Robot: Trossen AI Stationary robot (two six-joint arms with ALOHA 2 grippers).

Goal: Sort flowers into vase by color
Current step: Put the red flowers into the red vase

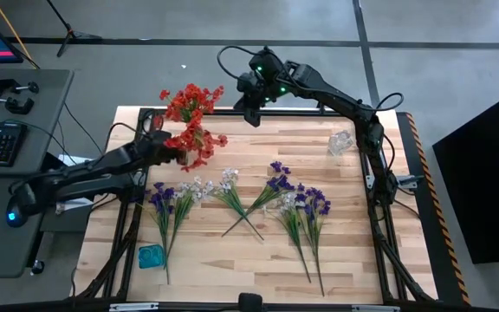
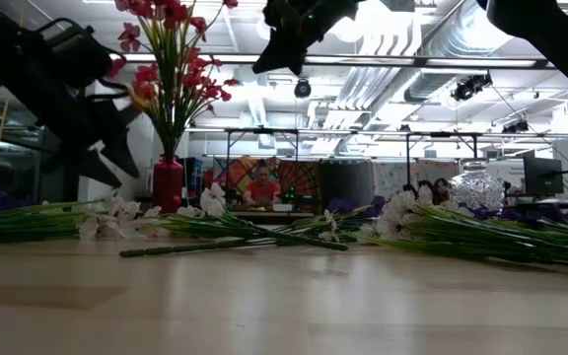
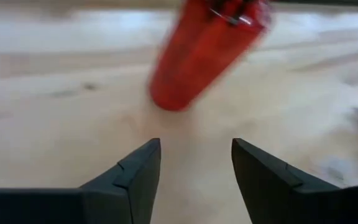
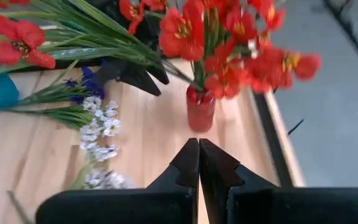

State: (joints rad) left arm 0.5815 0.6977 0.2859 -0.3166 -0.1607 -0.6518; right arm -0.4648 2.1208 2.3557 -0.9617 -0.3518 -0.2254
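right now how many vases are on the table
3: a red vase holding red flowers at the far left, a clear vase far right, a teal vase near left.

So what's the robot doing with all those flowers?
It is sorting flowers by color. The red flowers already stand in a red vase at the back of the table. The left gripper is right by that vase with its jaws open and empty. The right gripper hangs above the table's back edge, jaws shut. Purple flowers and white flowers lie on the wood, and a clear vase stands empty.
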